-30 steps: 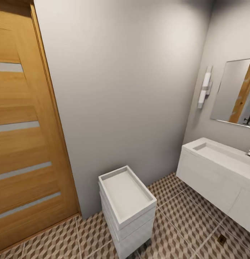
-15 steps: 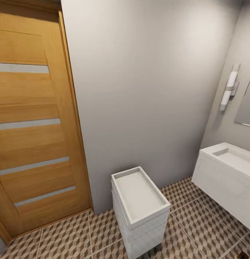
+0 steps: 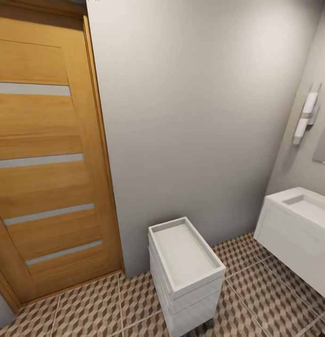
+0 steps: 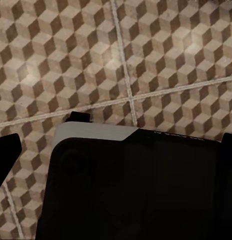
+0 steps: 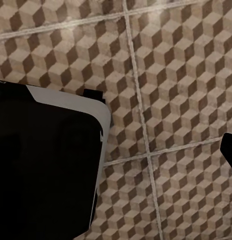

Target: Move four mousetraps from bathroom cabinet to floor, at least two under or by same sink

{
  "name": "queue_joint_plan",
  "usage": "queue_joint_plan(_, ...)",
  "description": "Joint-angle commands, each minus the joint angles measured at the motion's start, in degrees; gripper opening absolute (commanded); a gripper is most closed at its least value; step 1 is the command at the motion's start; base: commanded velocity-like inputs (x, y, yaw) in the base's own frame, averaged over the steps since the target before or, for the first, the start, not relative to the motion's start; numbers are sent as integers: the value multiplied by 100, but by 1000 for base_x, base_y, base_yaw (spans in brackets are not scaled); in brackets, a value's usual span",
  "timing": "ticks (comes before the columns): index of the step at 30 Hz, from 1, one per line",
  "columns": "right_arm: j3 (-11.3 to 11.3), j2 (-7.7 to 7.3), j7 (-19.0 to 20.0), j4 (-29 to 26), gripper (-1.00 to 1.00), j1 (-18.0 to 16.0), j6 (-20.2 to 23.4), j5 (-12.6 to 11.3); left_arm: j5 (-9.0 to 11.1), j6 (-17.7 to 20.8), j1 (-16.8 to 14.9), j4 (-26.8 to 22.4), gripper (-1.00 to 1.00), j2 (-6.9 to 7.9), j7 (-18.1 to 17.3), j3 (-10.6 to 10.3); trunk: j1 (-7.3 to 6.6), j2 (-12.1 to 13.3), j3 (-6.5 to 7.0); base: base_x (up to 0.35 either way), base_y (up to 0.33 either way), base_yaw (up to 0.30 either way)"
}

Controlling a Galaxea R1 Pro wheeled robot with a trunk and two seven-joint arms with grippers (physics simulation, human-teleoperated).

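Head view: faced a plain grey wall, with a wooden door to the left, a small white drawer unit standing against the wall on the bathroom floor, and a white wall-hung sink at the right under a tube lamp. Saw no orange-brown cabinet and no mousetraps here — presumably somewhere else in the room, so probably in transit or looking around. Left wrist view: looked straight down on cube-patterned tile, with a dark body with a pale edge — probably the robot's own base — below; dark finger tips at the frame edges, spread wide apart, so left pincer read as open and empty, likely hanging at rest for travel. Right wrist view: same tile, same dark body; only one dark tip at the frame edge, so could not tell whether the right pincer was open or closed. Found no brand, label or readable writing anywhere.
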Motion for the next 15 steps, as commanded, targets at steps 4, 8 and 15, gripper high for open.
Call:
queue_joint_plan(4,24,-1,-15,18,100,-7,-34,28,51,-20,-6,10,100,-2,-7,-48,2,-8,-10,0,0,232)
queue_joint_plan(8,24,-1,-14,18,100,-12,-35,28,51,-20,-5,10,100,-2,-7,-48,2,-8,-10,0,0,257)
queue_joint_plan(15,24,5,-13,18,100,-7,-35,28,51,-20,-4,10,100,-2,-7,-48,2,-8,-10,0,0,270)
